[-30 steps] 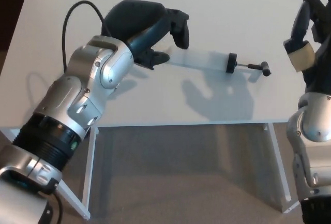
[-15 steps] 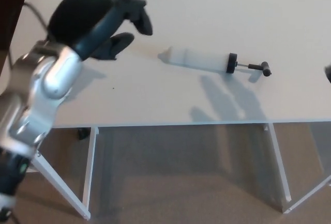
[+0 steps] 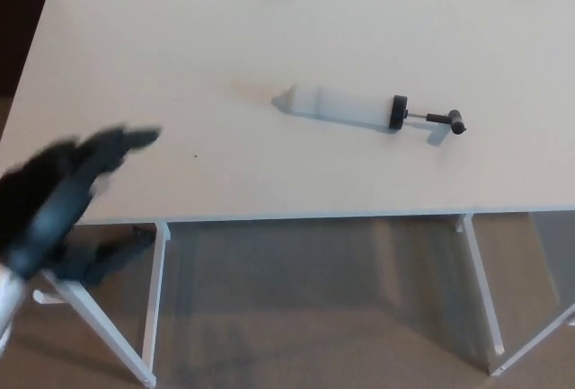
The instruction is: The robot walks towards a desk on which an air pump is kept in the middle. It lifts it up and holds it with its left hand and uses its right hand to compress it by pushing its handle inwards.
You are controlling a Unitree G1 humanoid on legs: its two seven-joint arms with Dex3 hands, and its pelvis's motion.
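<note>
I see my left robot hand (image 3: 67, 193) low at the left edge of the head view, blurred, hanging over the near front edge of the bench (image 3: 180, 39). Its fingers (image 3: 126, 140) are stretched out and apart, and it has hold of nothing. My right robot hand does not show at all. Well apart from the left one, near the middle of the bench, the air pump (image 3: 346, 107) lies flat on its side, its pale cone tip pointing left. Its black collar and thin rod lead right to the small black handle (image 3: 456, 122).
</note>
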